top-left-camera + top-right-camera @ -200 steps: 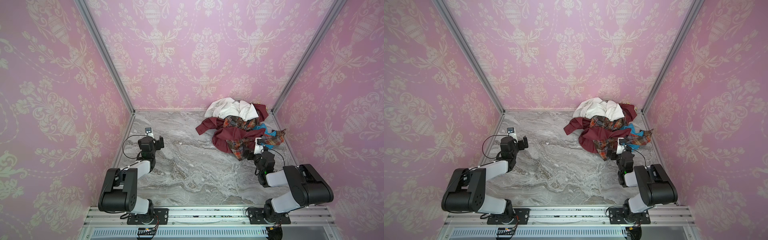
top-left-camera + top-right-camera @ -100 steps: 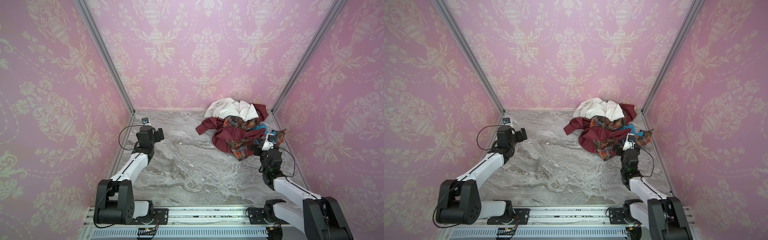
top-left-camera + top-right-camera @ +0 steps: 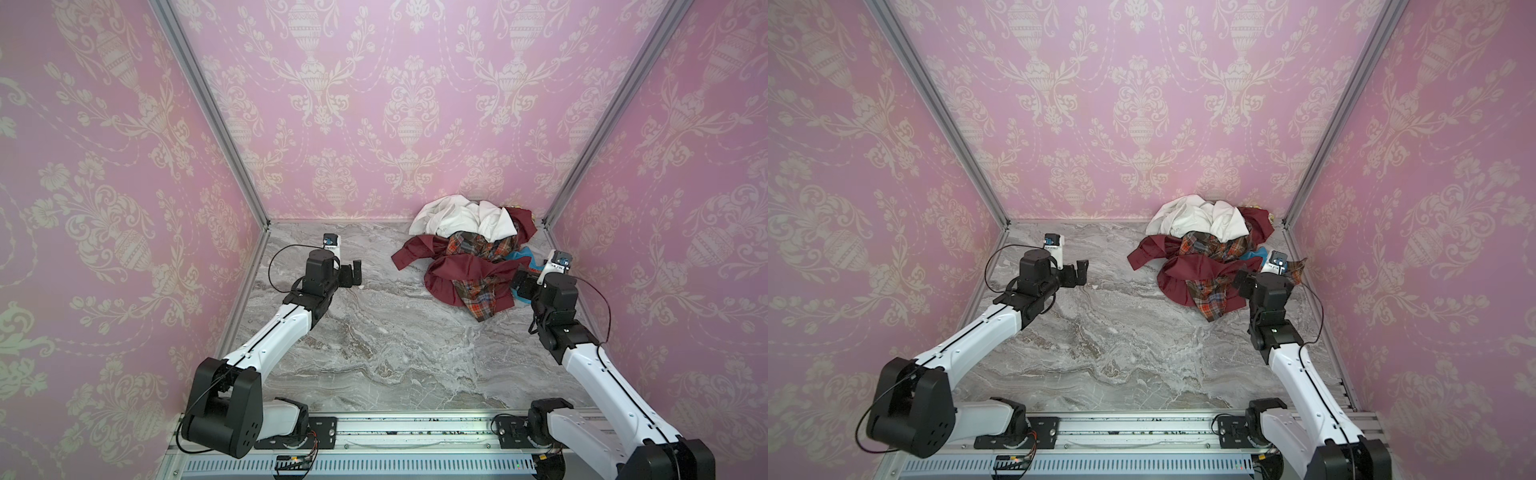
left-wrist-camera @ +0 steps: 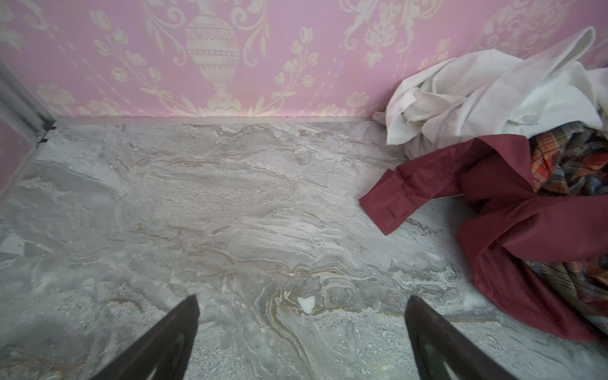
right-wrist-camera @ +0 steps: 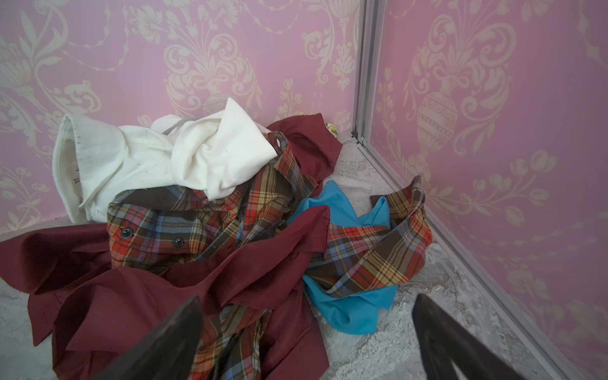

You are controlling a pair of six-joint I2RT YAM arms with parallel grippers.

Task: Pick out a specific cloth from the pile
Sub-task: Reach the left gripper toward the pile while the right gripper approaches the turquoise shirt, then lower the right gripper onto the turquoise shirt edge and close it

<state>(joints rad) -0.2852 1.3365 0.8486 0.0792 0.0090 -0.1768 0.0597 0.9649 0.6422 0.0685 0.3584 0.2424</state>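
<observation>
The pile lies in the back right corner: a white garment on top, a maroon shirt and a plaid shirt below. The turquoise cloth pokes out at the pile's right edge, partly under a plaid sleeve; in both top views only a small blue patch shows. My right gripper hovers open just in front of that blue corner, holding nothing. My left gripper is open over bare marble, well left of the maroon sleeve.
Pink patterned walls close in the back and both sides, with aluminium corner posts. The right wall runs close beside the cloth. A grey marble floor spreads between the arms. A metal rail runs along the front.
Both arms have unfolded and reached forward. The left gripper moved back and to the right over the floor; the right gripper came up to the pile's right front edge. Both stayed open.
</observation>
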